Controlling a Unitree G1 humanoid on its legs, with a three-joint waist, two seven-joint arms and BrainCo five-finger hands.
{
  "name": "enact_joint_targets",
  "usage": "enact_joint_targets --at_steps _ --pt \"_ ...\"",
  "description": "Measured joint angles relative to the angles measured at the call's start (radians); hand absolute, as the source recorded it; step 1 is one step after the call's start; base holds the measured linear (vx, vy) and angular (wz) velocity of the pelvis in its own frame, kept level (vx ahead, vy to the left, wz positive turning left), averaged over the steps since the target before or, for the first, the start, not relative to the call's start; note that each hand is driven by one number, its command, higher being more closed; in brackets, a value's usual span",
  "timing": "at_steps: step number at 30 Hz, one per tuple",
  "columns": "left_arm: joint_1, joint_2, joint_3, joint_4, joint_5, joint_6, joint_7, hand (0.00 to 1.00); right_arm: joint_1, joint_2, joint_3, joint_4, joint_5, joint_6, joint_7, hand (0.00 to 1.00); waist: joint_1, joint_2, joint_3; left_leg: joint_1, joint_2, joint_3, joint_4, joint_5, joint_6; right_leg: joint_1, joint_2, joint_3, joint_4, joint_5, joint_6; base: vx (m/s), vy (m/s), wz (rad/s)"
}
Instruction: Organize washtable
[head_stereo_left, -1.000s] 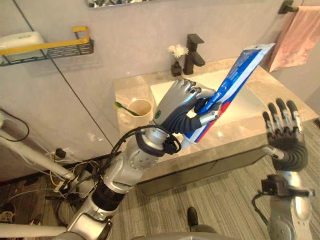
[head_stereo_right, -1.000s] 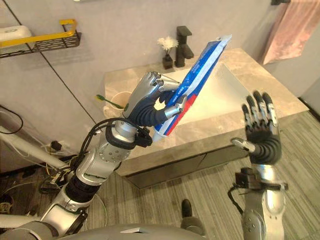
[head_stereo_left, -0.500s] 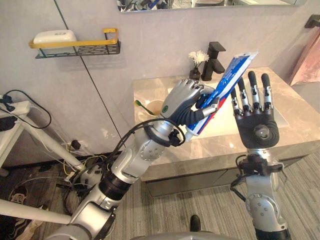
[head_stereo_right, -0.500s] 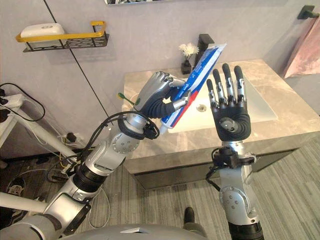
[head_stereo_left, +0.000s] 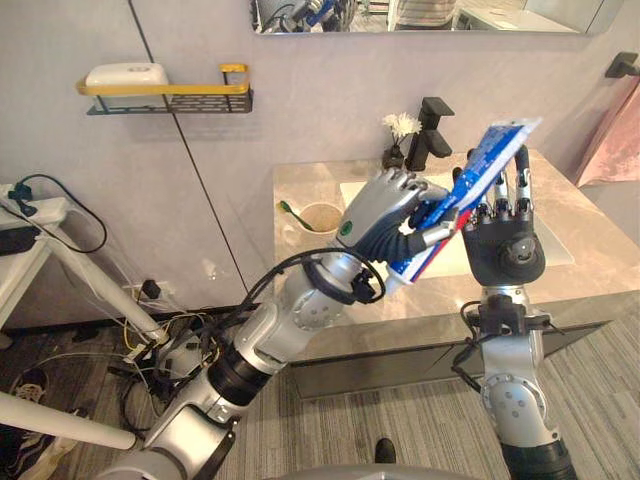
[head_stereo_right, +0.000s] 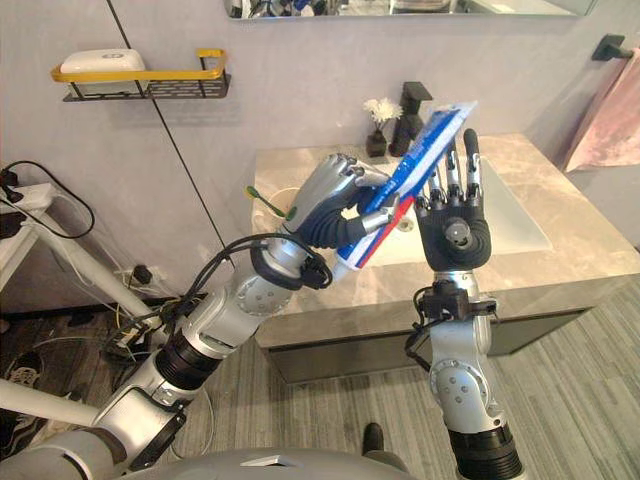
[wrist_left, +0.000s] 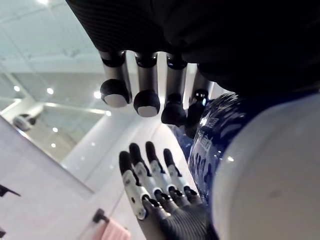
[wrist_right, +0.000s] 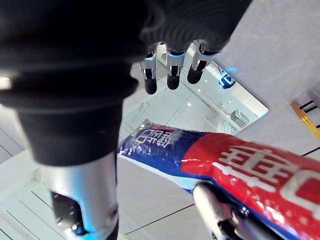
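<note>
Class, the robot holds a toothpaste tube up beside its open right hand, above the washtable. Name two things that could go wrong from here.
1. The left hand grips the toothpaste tube near its lower end, with the long upper part free. If the open right hand bumps it, the tube could twist loose and fall.
2. The cup with a toothbrush stands close behind the left arm; lowering that arm might tip it.
</note>
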Motion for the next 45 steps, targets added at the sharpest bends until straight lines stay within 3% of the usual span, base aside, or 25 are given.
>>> enact_joint_targets --at_steps 8,28,34,45 --pt "-0.003 0.000 -0.005 -0.005 0.001 -0.001 0.036 1.00 -0.013 0.017 -0.009 0.004 0.019 -0.040 -0.032 0.00 0.001 0.000 -0.002 0.000 -0.001 -0.001 0.000 0.000 0.000 0.000 -0.001 -0.001 0.000 0.000 0.000 0.00 0.000 0.00" --pt "-0.045 -0.007 -0.146 -0.001 0.029 -0.019 0.036 1.00 -0.041 0.040 0.029 0.046 0.079 -0.087 -0.046 0.00 0.002 -0.003 -0.028 -0.003 -0.001 -0.004 -0.004 0.001 0.000 -0.002 -0.001 -0.006 0.000 -0.001 -0.001 0.00 0.000 0.00" --pt "-0.045 -0.007 -0.148 0.011 0.037 -0.020 0.046 1.00 -0.041 0.029 0.070 0.046 0.110 -0.075 -0.032 0.00 0.002 -0.008 -0.028 -0.004 -0.001 -0.004 -0.005 0.001 0.000 -0.003 -0.001 -0.006 0.000 -0.001 -0.001 0.00 0.000 0.00" --pt "-0.071 0.037 -0.153 0.033 0.037 -0.044 0.053 1.00 -0.037 -0.119 0.109 0.047 0.157 -0.012 0.054 0.00 0.002 -0.024 -0.026 -0.007 0.000 -0.006 -0.002 0.001 0.000 -0.003 -0.002 -0.008 0.000 -0.001 -0.001 0.00 0.000 0.00"
